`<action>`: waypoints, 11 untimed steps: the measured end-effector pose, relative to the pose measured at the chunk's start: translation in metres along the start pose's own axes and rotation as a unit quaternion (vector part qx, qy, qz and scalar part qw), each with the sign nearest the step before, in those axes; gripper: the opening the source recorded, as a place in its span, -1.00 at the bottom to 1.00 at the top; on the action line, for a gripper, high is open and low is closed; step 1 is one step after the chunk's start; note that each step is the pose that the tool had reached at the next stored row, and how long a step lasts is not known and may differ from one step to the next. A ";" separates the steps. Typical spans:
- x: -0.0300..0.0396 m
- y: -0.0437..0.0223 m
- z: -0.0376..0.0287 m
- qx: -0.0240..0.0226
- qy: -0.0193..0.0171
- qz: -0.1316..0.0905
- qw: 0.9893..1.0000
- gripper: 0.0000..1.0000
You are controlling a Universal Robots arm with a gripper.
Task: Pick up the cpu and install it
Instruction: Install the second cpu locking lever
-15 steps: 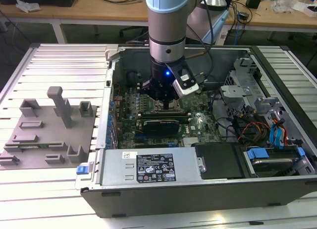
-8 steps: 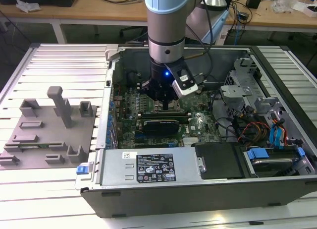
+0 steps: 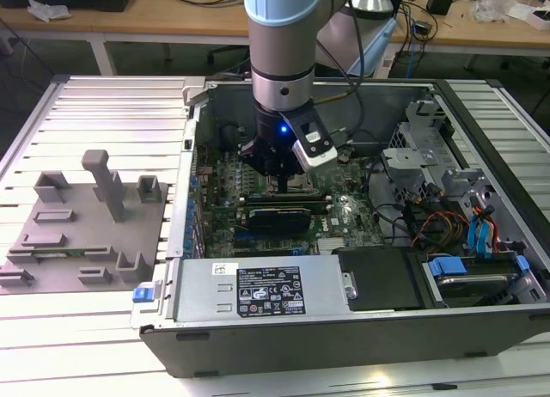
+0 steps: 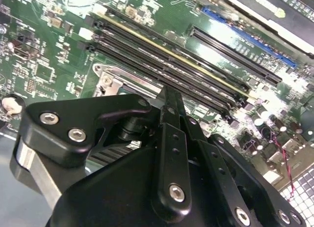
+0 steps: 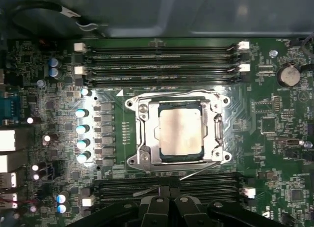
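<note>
The open computer case (image 3: 344,234) took up the middle and right of the exterior view, with the grey fixture plate (image 3: 86,221) lying on the slatted table (image 3: 112,105) at that view's left, well apart from the work. The arm (image 3: 284,45) came down from the top centre of that view into the case, and its gripper (image 3: 279,184) hung low over the green motherboard (image 5: 274,138), just above the socket area. In the first wrist view the socket (image 5: 142,133) sat at frame centre, its metal frame around the cpu (image 5: 179,131), whose silver top lay flat and square inside the frame, looking already seated. The gripper's black fingers (image 5: 169,207) showed at the bottom centre of that picture, so the cpu lay just beyond the fingertips, toward frame centre, across a bank of memory slots (image 5: 162,187). The fingers looked drawn close together, with only a narrow gap and nothing between them; they touched neither the cpu nor the socket. In the second wrist view the finger linkage (image 4: 169,153) filled the lower frame.
</note>
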State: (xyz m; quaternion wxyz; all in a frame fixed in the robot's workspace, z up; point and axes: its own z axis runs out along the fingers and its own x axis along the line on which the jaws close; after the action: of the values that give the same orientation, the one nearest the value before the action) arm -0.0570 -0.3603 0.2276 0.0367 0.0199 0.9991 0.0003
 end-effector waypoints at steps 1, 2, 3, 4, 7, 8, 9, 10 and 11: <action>0.0016 -0.0002 0.0003 0.000 0.000 0.000 1.000 -0.79; 0.0033 -0.0005 0.0013 0.000 0.000 0.000 1.000 -0.79; 0.0043 -0.0007 0.0021 0.000 0.000 0.000 1.000 -0.79; 0.0055 -0.0009 0.0031 0.000 0.000 0.000 1.000 -0.79; 0.0088 -0.0014 0.0057 0.000 0.000 0.000 1.000 -0.79; 0.0095 -0.0014 0.0063 0.000 0.000 0.000 1.000 -0.79; 0.0095 -0.0015 0.0064 0.000 0.000 0.000 1.000 -0.79; 0.0095 -0.0014 0.0067 0.000 0.000 0.000 1.000 -0.79; 0.0096 -0.0014 0.0073 0.000 0.000 0.000 1.000 -0.79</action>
State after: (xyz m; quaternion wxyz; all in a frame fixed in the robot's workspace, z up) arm -0.0661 -0.3613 0.2196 0.0367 0.0199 0.9991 0.0004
